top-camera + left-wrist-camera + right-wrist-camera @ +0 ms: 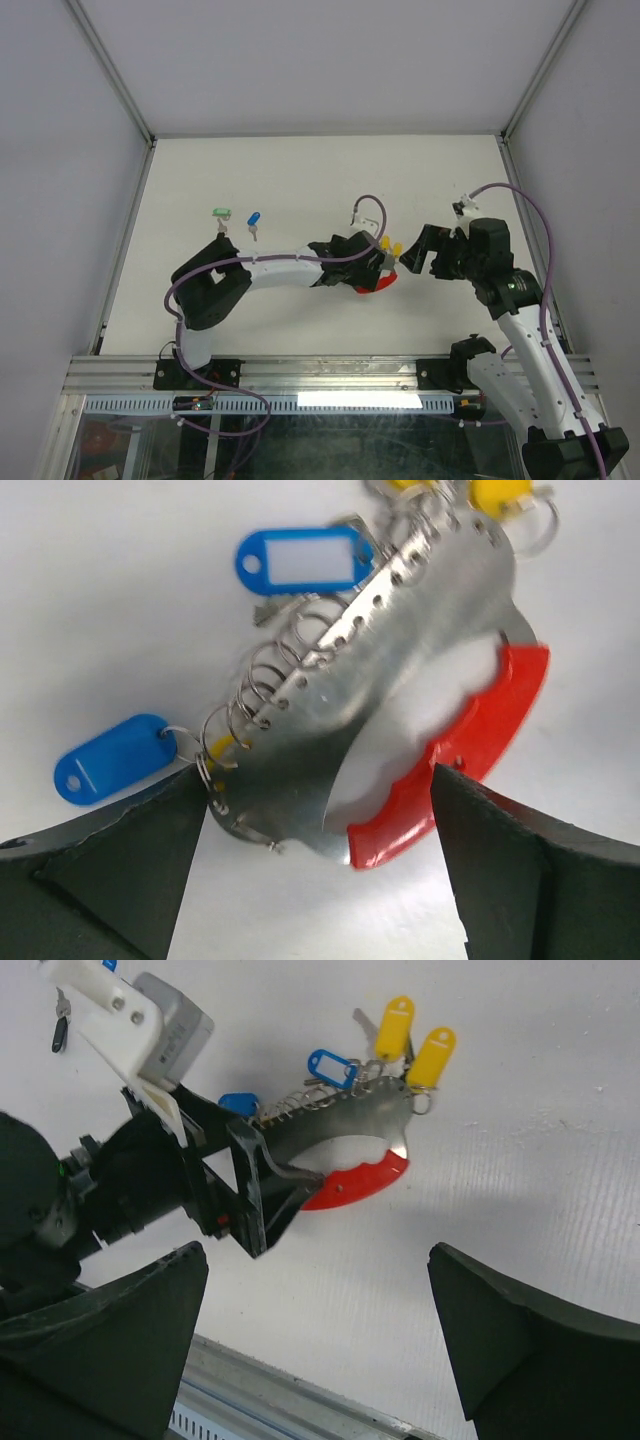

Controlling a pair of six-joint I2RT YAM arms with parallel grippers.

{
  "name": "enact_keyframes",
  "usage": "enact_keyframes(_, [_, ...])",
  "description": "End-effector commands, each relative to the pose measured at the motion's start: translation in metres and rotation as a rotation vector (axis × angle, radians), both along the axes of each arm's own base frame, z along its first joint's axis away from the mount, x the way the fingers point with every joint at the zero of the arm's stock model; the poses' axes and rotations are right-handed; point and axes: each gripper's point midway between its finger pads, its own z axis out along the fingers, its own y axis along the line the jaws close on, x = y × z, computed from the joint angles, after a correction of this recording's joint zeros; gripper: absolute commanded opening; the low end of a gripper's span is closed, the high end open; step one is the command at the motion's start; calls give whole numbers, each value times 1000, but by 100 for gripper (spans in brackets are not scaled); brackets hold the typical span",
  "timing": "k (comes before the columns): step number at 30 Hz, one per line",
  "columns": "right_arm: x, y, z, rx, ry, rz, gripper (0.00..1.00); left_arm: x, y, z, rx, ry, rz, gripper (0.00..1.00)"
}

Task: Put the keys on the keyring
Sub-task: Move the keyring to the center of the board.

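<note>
Left gripper [318,778] spread, straddling keyring [400,660], unclamped; right gripper [315,1255] spread, empty, at 3 o'clock. Steady ring first; green key [222,213], blue key [254,220] wait at 10 o'clock.

Left tool [318,775] astride keyring [400,670]

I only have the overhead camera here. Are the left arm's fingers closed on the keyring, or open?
Observer: Open. The left wrist view shows the left fingers wide apart, with the keyring and its red arc between them.
Operator: What hangs on it besides the yellow pieces?
Observer: A blue-framed white label tag and a solid blue tag, both on its wire rings.
Operator: And the right fingers?
Observer: Also open, holding nothing; the right wrist view shows bare table between them.
</note>
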Motion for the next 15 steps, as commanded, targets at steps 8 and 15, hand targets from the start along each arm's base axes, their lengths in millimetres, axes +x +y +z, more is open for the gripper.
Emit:
enact_keyframes(8, [15,-8,-1,19,13,-129,80,2,1,118,-140,-172,-44,93])
enact_keyframes(15, [16,11,-33,-10,119,-223,66,30,99,161,-173,-231,91,93])
